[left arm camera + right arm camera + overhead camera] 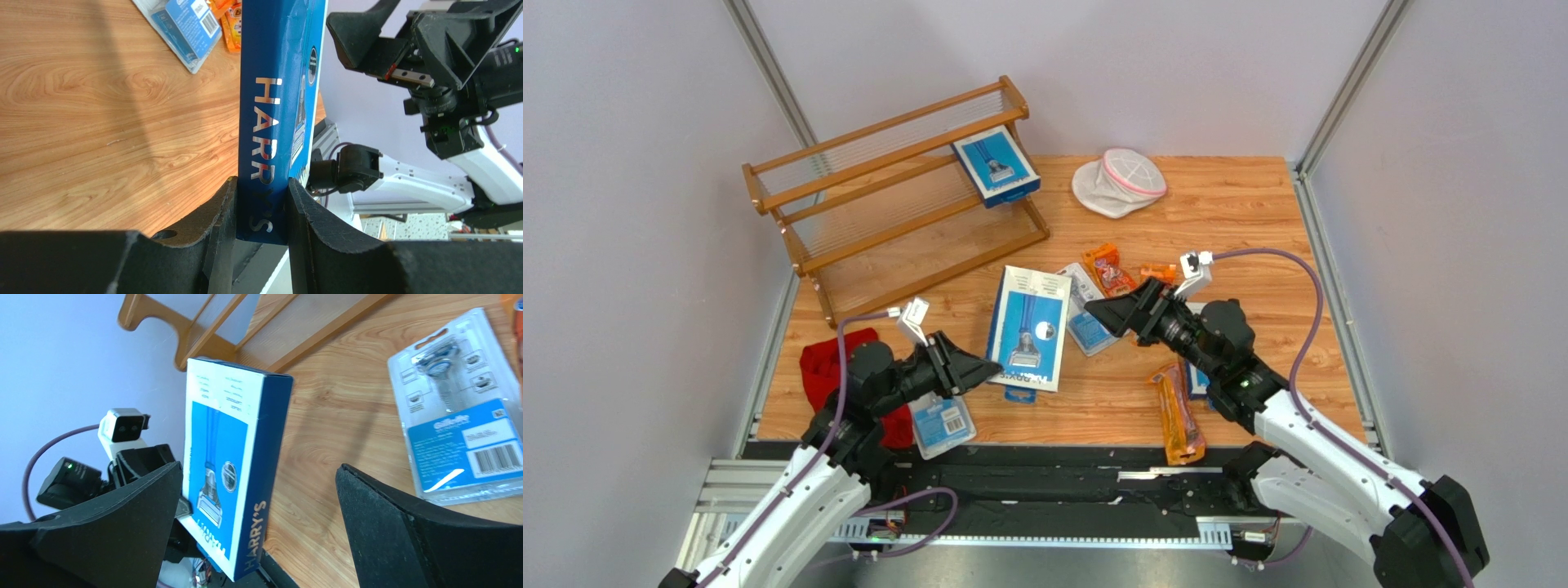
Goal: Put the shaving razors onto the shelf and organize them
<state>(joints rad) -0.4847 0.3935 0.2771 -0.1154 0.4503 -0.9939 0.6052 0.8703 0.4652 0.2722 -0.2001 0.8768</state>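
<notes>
My left gripper (987,365) (261,202) is shut on the lower edge of a flat blue Harry's razor box (1030,327) (279,92) and holds it on edge above the table's middle. My right gripper (1097,312) (259,468) faces that box (230,459) from the right with its jaws wide open and not touching it. The brown wooden shelf (891,196) (202,331) stands at the back left, with another blue razor box (995,165) on the tier below its top one. Blister packs (1085,321) (943,425) (457,435) and orange bags (1108,270) (1177,414) lie on the table.
A red cloth (830,374) lies at the front left under my left arm. A round white pouch (1119,181) with pink trim sits at the back, right of the shelf. Grey walls close in the table on both sides.
</notes>
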